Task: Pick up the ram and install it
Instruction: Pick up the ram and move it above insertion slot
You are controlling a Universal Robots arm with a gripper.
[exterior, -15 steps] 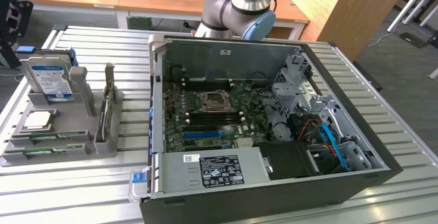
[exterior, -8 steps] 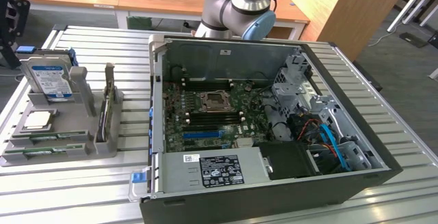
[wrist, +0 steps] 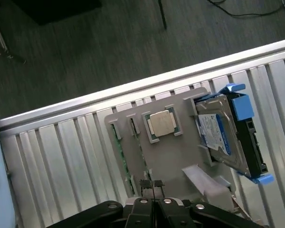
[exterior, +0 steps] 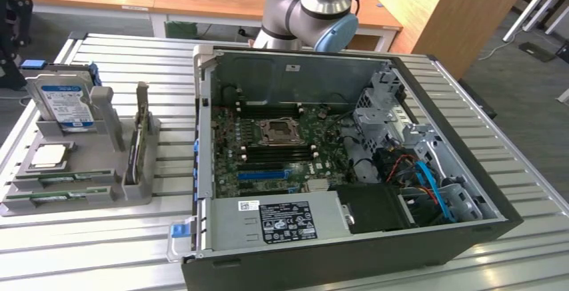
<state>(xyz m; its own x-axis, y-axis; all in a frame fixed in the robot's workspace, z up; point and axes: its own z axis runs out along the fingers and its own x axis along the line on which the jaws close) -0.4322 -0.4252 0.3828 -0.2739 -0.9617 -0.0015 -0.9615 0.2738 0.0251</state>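
1. While the gripper (wrist: 152, 186) hangs shut and empty over the holder (wrist: 175, 159), two ram sticks (exterior: 66, 178) stand in its slots.
2. One processor (wrist: 162, 123) and one drive (wrist: 223, 137) share that holder.
3. One open case (exterior: 338, 268) stands beside.

I count one robot arm (exterior: 313, 8), one open computer case (exterior: 356, 264), one grey holder (exterior: 111, 194), and in that holder one hard drive (exterior: 64, 104), one processor chip (exterior: 50, 156) and two ram sticks (exterior: 66, 178) that I can make out.
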